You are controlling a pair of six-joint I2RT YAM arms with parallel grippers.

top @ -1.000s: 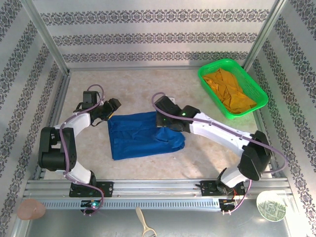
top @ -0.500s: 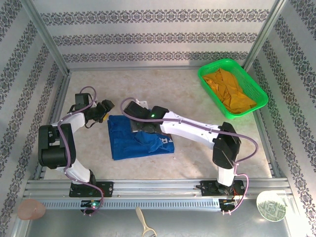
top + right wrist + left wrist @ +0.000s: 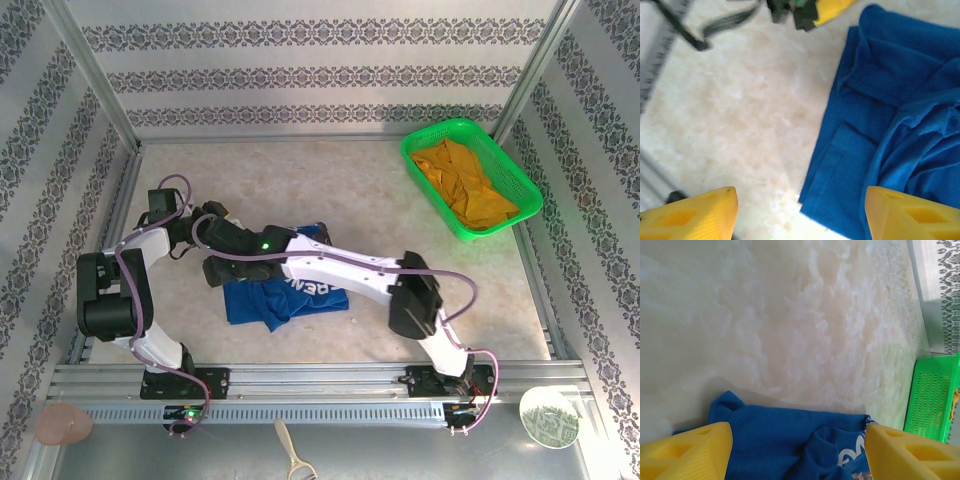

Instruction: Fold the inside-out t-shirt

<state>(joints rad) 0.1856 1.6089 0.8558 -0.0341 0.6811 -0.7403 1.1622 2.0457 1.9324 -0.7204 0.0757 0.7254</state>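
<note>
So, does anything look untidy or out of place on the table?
Yes: the t-shirt, left of centre, lies bunched and crooked, its top layer wrinkled instead of flat. Nothing else stands out.

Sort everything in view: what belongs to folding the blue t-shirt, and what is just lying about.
For the job: blue t-shirt; left gripper, open; right gripper, open.

Lying about: green basket; orange garment inside it; pinkish disc, pale handled tool and green-white disc on the near ledge.
</note>
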